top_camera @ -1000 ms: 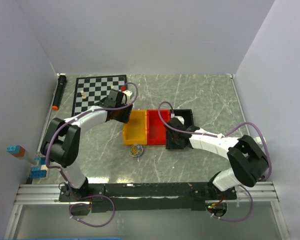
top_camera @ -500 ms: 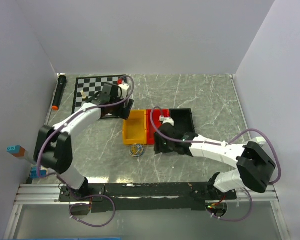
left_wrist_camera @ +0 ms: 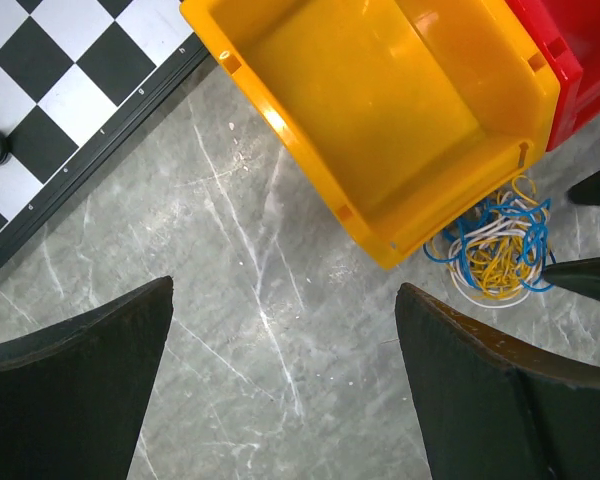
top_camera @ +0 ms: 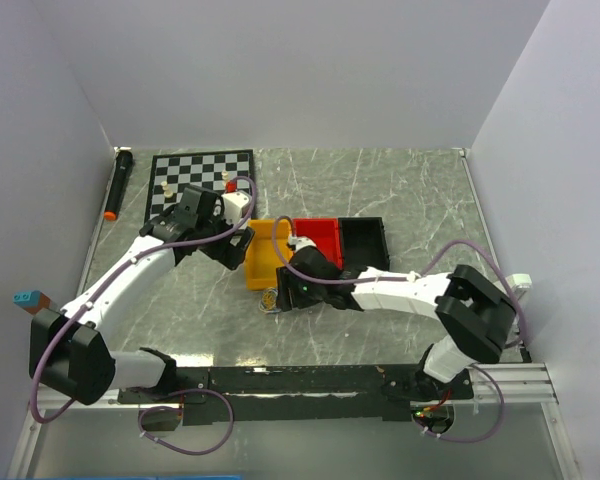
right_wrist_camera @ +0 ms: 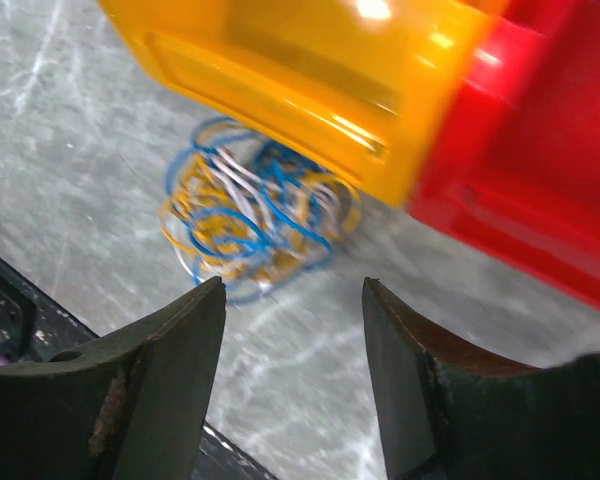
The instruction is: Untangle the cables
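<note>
arms white, black joints | hoses lilac | pincer fingers black

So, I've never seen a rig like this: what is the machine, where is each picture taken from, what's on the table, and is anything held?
The machine is a left arm and a right arm, white robots bolted at the near edge of a grey table. The wide picture looks down from above and behind them. The two close-ups come from a camera on each wrist, so the dark wedges at the bottom are that arm's own fingers. The left tool and the right tool are both open and hold nothing. On the table lies a small tangle of thin blue, white and yellow cables, beside a corner of an empty yellow bin, with a red bin and a black bin next to it and a chessboard at the back left.
</note>
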You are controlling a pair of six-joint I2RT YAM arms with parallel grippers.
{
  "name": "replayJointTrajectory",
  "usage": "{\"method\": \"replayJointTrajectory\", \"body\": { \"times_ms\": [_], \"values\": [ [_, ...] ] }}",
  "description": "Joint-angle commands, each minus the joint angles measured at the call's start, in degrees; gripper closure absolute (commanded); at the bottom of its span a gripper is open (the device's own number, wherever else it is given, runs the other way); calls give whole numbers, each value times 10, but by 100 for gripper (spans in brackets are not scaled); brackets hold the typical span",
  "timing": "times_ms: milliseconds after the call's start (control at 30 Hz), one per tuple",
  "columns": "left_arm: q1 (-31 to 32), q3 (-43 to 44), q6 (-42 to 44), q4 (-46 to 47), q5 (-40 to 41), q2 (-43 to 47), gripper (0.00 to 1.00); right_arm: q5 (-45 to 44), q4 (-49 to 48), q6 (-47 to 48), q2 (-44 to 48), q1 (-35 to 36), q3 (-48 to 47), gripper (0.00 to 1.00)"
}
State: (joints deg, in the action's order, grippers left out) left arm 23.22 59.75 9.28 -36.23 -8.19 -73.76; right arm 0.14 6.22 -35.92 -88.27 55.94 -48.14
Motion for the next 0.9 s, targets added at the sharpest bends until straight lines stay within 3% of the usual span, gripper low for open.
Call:
{"method": "replayJointTrajectory", "body": {
  "times_ms": [0, 133, 333, 567, 633, 800, 867],
  "values": [
    [2, 5, 11, -8, -13, 22, 3, 19, -42, 7, -23, 10, -35, 39],
    [2, 4, 11, -7, -9, 25, 3, 22, -35, 4, -36, 14, -39, 58],
    [2, 22, 3, -14, 10, 12, 3, 7, -4, 11, 12, 27, -9, 100],
    [3, 29, 5, -9, 0, 15, 3, -23, 63, 12, 132, 35, 65, 100],
    [16, 39, -10, -11, 39, 3, 3, -28, 77, 7, 159, 34, 86, 100],
    [38, 85, -15, -60, 6, -18, 3, -37, 98, 13, 167, 33, 90, 100],
    [38, 88, -16, -56, -10, -10, 3, -43, 87, 26, 149, 31, 61, 67]
  ]
}}
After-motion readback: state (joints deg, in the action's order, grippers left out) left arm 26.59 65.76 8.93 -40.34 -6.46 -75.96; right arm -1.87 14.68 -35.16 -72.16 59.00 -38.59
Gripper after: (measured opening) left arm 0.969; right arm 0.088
